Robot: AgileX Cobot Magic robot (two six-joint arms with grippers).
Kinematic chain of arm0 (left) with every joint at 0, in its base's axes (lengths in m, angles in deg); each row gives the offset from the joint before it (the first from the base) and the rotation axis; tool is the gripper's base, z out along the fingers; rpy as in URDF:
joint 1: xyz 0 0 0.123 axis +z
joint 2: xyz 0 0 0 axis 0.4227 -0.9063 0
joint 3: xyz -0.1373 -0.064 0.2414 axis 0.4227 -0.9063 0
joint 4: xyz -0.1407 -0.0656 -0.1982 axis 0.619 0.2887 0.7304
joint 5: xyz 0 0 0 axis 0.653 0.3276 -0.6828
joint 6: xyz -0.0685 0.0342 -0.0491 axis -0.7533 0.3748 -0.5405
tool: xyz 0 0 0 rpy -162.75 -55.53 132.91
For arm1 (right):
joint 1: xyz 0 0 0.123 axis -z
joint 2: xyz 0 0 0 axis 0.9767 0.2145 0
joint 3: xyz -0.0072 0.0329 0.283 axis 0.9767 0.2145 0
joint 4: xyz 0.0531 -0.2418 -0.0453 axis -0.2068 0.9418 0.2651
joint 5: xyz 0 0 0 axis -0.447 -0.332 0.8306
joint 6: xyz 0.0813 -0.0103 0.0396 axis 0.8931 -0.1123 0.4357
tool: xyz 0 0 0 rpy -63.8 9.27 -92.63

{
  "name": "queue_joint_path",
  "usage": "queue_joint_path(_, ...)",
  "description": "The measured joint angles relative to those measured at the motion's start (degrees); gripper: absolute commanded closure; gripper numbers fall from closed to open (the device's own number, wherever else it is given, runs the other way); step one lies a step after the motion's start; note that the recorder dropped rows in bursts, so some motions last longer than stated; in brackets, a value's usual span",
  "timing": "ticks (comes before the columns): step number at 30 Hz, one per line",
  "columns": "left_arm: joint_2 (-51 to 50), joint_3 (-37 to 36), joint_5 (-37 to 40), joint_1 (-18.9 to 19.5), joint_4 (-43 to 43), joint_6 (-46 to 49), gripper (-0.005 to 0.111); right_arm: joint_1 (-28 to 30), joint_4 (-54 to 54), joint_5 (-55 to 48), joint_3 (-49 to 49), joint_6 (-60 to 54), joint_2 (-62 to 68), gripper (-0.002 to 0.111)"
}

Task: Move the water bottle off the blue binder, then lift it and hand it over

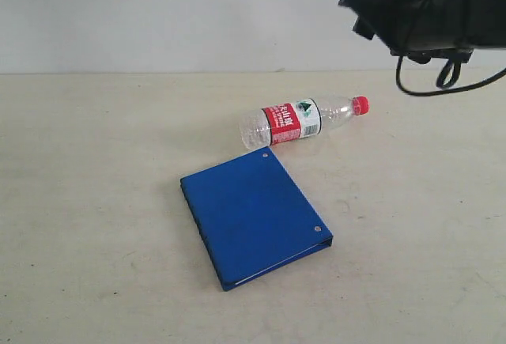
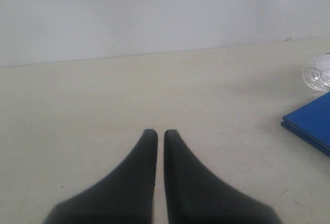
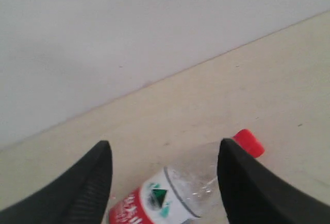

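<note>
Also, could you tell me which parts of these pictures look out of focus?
Exterior view: water bottle and blue binder crisp; left wrist view: shut left tool blurs near the lens; right wrist view: open right tool and bottle slightly soft.

Water bottle (image 1: 304, 120) lying on table (image 1: 95, 202) just behind binder (image 1: 253, 213).

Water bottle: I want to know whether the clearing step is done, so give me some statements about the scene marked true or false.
1. The small clear plastic water bottle with a red cap lies on its side. True.
2. It rests in the middle of the flat deep blue binder. False: it lies on the table, by the binder's corner.
3. The right gripper is clamped on the bottle. False: its jaws stand open above it.
4. The left gripper is shut and empty. True.
</note>
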Motion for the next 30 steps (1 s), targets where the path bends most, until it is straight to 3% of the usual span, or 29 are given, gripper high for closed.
queue_joint_path(5,0.00,0.00,0.00,0.00,0.00,0.00,0.102,14.37,-0.36,-28.16,-1.84,22.31,7.83,0.054)
queue_joint_path(9,0.00,0.00,0.00,0.00,0.00,0.00,0.102,17.51,3.20,-41.34,-1.84,27.16,14.55,0.054)
queue_joint_path(22,0.00,0.00,0.00,0.00,0.00,0.00,0.102,17.51,5.19,-37.36,-1.94,28.87,21.14,0.054)
queue_joint_path(30,0.00,0.00,0.00,0.00,0.00,0.00,0.102,17.51,0.78,-34.40,-4.88,20.05,25.79,0.054)
